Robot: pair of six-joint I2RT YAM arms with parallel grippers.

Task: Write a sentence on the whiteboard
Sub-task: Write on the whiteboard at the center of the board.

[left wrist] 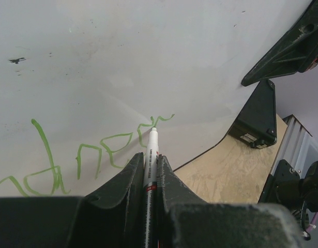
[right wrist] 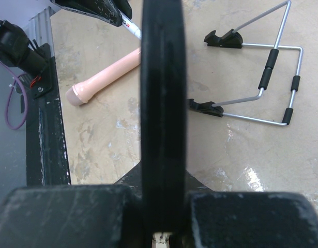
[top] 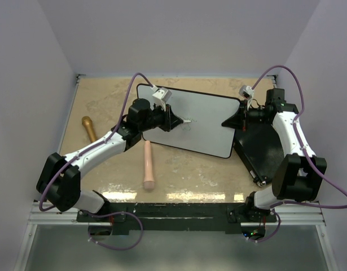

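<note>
Pressing marker (left wrist: 152, 140) onto whiteboard (left wrist: 148, 51), left gripper (left wrist: 150, 158)

The whiteboard (top: 207, 121) is showing a smooth, glossy white face. Under it the tabletop (top: 105, 101) is gleaming like mottled beige stone. The jaws are looking like matt, scuffed black plastic, the marker (left wrist: 151, 155) smooth white plastic, the wire stand (right wrist: 270, 59) bare shiny metal.

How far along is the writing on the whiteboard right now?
Done: part of a word in green letters on the whiteboard. In hand: the left fingers pinch the marker, its tip on the board at the end of the line; the right fingers clamp the board's edge. Left: the rest of the sentence, as most of the board is bare.
</note>
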